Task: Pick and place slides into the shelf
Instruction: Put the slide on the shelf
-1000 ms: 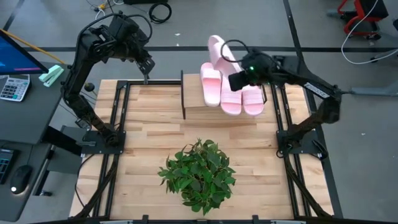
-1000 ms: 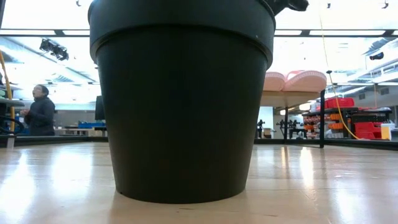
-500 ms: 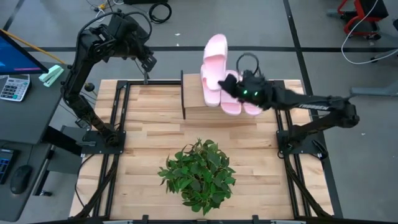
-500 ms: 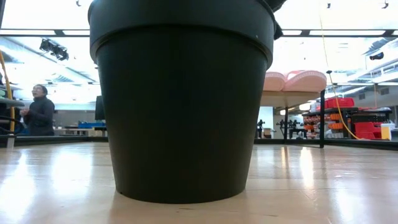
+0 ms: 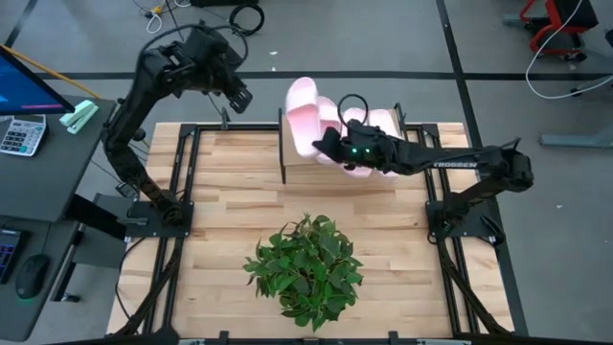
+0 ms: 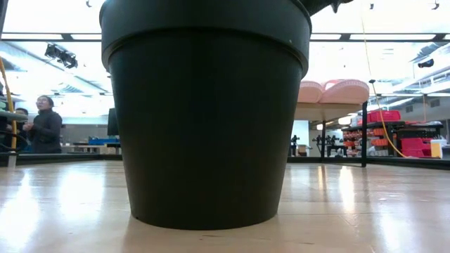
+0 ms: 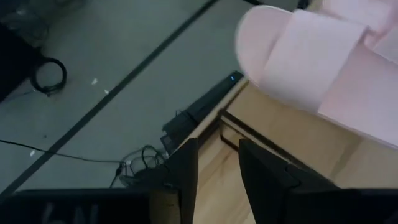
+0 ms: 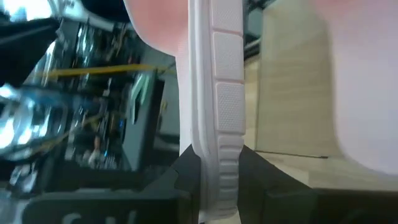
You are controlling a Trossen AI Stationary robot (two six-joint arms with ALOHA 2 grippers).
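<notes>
My right gripper [image 5: 329,144] reaches from the table's right across the shelf [image 5: 299,172] and is shut on one pale pink slide [image 5: 306,117], which is above the shelf's left end. Other pink slides [image 5: 381,121] lie on the plank top, mostly hidden under the right arm. The low view shows two of them [image 6: 336,91] resting sole-down on the shelf [image 6: 330,110]. My left gripper [image 5: 237,97] hovers open beyond the table's far left corner, and its wrist view shows the held slide [image 7: 311,62] ahead. My right gripper pinches the slide's ribbed sole rim [image 8: 217,149] between its two fingers [image 8: 186,171], one on each face of the sole. It comes level from the table's right. The slide is lifted clear, held roughly flat, and stretches away beyond the fingertips.
A leafy potted plant [image 5: 306,268] stands in the table's near middle, and its black pot [image 6: 204,112] fills the low view. Black frame rails [image 5: 182,192] run along both table sides. A desk with a calculator [image 5: 21,134] stands to the left. People [image 6: 46,126] are in the room behind.
My right gripper has carried the slide from behind the shelf's far edge toward the table's left and slightly nearer, stretching the arm across the shelf. The slide has turned as it moved. My left gripper has shifted a little toward the right.
</notes>
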